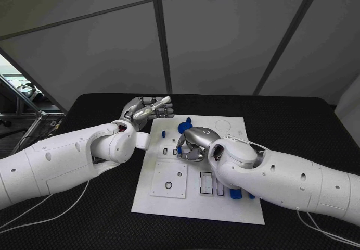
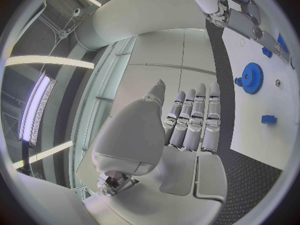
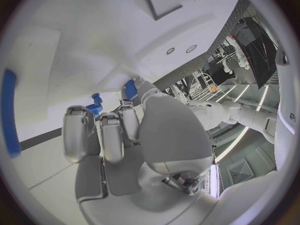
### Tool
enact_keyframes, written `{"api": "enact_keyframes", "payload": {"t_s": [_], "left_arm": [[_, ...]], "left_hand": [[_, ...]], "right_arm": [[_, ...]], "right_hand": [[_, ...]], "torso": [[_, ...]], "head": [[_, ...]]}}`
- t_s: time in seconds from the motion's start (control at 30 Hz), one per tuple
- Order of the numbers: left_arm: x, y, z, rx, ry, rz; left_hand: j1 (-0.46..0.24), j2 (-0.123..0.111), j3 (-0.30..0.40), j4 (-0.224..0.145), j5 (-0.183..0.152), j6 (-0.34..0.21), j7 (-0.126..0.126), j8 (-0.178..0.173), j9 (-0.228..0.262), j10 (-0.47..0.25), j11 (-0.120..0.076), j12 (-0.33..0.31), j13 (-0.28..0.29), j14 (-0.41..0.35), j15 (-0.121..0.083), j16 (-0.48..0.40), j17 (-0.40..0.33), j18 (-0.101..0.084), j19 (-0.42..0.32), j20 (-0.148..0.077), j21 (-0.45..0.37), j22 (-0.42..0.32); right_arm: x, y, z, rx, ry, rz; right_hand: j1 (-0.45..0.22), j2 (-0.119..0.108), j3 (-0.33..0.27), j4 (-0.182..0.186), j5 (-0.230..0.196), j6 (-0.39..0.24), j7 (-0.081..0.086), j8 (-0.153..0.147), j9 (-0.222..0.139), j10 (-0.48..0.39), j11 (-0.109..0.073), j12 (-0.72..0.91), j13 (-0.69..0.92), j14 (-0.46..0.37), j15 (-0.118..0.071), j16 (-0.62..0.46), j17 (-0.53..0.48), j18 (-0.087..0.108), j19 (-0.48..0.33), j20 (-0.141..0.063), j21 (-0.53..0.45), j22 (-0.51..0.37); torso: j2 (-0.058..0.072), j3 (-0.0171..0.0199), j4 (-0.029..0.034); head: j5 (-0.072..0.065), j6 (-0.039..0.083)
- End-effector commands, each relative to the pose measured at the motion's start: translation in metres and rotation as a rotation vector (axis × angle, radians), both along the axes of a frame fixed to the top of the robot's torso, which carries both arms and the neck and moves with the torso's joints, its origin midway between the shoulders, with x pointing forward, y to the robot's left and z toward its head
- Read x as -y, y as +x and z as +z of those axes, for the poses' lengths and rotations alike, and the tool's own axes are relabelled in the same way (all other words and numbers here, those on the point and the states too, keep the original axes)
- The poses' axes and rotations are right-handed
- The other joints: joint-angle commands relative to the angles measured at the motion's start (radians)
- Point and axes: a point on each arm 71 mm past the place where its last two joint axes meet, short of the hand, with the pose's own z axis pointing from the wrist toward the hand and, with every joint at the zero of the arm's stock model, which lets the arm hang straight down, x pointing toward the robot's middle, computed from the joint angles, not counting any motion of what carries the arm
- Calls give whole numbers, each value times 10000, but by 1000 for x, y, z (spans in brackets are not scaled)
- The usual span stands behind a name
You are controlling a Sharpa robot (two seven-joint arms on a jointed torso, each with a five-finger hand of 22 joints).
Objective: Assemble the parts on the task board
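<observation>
**Over the board's upper middle: right hand on the small blue parts**

Over the task board [image 1: 196, 200], the right hand [image 1: 196, 145] hangs palm down near the board's upper middle, fingers curled toward the surface. In the right wrist view a small blue part [image 3: 130, 89] sits right at its fingertips [image 3: 128, 116], with a second blue piece [image 3: 96, 101] just beside. Whether the hand is pinching the part or just touching it, cannot tell.

Left hand [image 1: 148, 110] is raised off the board's upper left corner, fingers straight and laid together, palm bare, holding nothing.

Key relation: the blue gear [image 1: 183, 125] lies on the board between the two hands, just beyond the right hand's knuckles and just beside the left hand's fingers. Left wrist view shows the gear [image 2: 252, 77] flat, toothed rim, short hub sticking out, with a small blue block [image 2: 269, 119] near it. Right hand looks nearer the slots [image 1: 211, 184], and nearer the gear too.

More blue parts [image 1: 236, 193] lie at the board's lower right, partly under the right arm. Black worktop [image 1: 300, 125] carries the board.

Judgement: assembly is early; most cutouts look unfilled.
</observation>
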Motion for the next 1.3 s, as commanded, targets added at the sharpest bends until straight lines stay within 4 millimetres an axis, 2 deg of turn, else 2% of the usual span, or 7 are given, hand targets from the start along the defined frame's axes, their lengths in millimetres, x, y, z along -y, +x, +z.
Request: {"api": "enact_keyframes", "payload": {"t_s": [0.03,0.67,0.73,0.9,0.97,1.17,1.3], "left_arm": [[1,0,2,83,-31,-38],[1,0,1,36,-17,-44],[1,0,1,34,-18,-46],[1,1,1,30,-17,-47],[0,1,1,23,-13,-43],[-1,1,0,15,94,-31],[-2,2,0,70,312,-63]], "left_hand": [[64,66,16,-59,-25,53,45,-41,0,61,26,-27,-4,-5,84,-43,10,28,-74,-15,-34,-14],[50,71,17,-66,-25,47,55,-52,-2,54,33,-38,-6,-5,87,-58,14,28,-82,-13,-35,-17],[50,71,17,-66,-25,47,55,-52,-2,54,33,-38,-6,-5,87,-58,14,28,-82,-13,-35,-17],[46,72,17,-66,-25,46,58,-54,-3,52,35,-41,-6,-5,88,-60,14,28,-82,-12,-35,-17],[45,73,17,-66,-25,46,58,-54,-3,52,35,-41,-6,-5,88,-61,15,28,-82,-12,-35,-17],[28,82,22,-86,-23,79,49,-51,3,115,20,-22,6,62,70,-49,37,37,-47,-19,-3,-7],[-1,81,25,-128,-25,135,15,-49,7,212,-20,-1,16,241,19,7,92,49,56,-53,83,24]], "right_arm": [[1,0,-4,-96,-254,-82],[2,1,-2,86,12,-160],[2,1,-2,141,104,-136],[1,-2,2,389,528,17],[1,-5,4,512,755,125],[3,-12,11,932,1583,476],[9,-17,18,1350,2367,688]], "right_hand": [[-78,-43,-35,38,49,-83,0,-70,-19,-106,5,-78,502,1002,74,-38,2405,-17,-43,26,-66,701],[-447,-384,-208,250,-62,-829,179,-345,-128,-742,176,-882,-246,942,223,-172,2173,87,-379,177,-357,253],[-467,-473,-235,294,-23,-943,204,-374,-137,-786,198,-932,-298,932,242,-194,2139,101,-428,194,-404,186],[-518,-718,-319,471,-38,-1162,259,-412,-144,-839,248,-985,-371,926,283,-213,2113,117,-477,233,-461,115],[-466,-789,-315,557,90,-1256,283,-419,-144,-874,269,-1015,-412,911,301,-248,2056,133,-530,251,-512,40],[-370,-1048,-427,960,278,-1458,331,-384,-131,-1067,317,-1207,-630,805,340,-488,1679,237,-866,293,-826,-426],[-230,-1135,-551,1238,354,-1566,350,-350,-129,-1145,334,-1282,-731,745,349,-634,1472,296,-1057,306,-1025,-706]], "torso": [[2,0,0],[-2,3,0],[-5,3,-1],[-7,8,-6],[-10,6,-6],[-20,5,-3],[-32,4,-8]], "head": [[-3,1],[-20,2],[-22,6],[-17,12],[-9,20],[21,70],[8,113]]}}
